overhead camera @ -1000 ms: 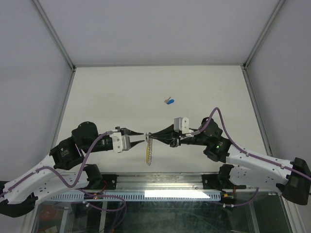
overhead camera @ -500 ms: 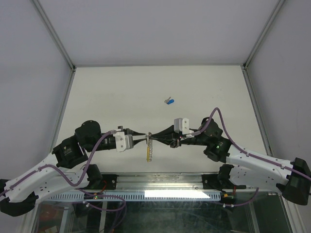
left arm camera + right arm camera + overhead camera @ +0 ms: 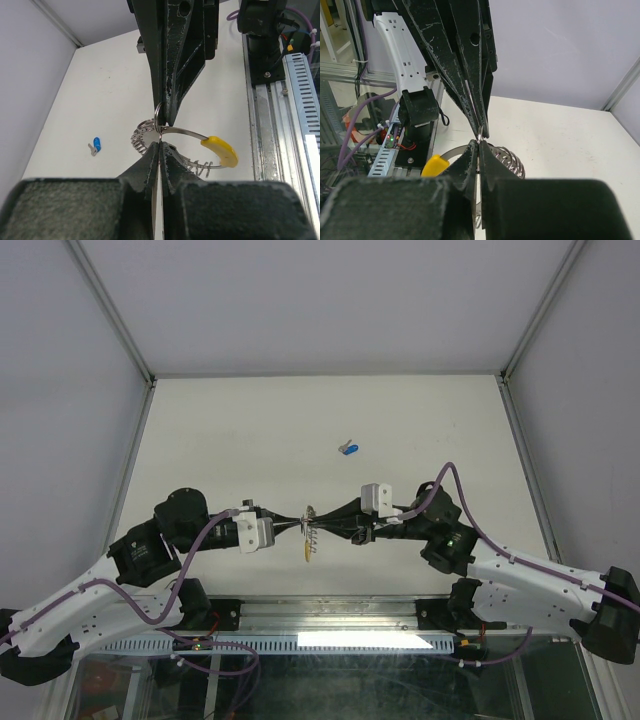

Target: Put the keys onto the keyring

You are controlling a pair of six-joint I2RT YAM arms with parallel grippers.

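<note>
Both arms meet tip to tip over the near middle of the table [image 3: 230,440]. The left gripper [image 3: 299,526] is fully closed, and its wrist view shows the fingertips pinching the thin wire of the keyring [image 3: 186,133]. The right gripper [image 3: 319,524] is closed just as tight on that wire at almost the same spot, so the ring is held up off the surface between the two. It hangs down from that pinch, with the yellow segment [image 3: 304,552] lowest and toward the near side. A small metal loop [image 3: 158,112] sits right at the join; whether it is a key's eye or part of the ring is too fine to tell. The blue-headed key [image 3: 349,448] lies flat on the table, far from the pinch point and a little to the right, well apart from both grippers. Its long axis runs roughly left to right, blue head right and silver blade left. It looks closer to the right arm, which would probably be the better arm to reach it — though either arm must first let go of the ring. Bare table surrounds the key on every side, and the walls are well off. The ring itself hangs near the metal rail [image 3: 330,615] at the near edge, so there is less room there.
</note>
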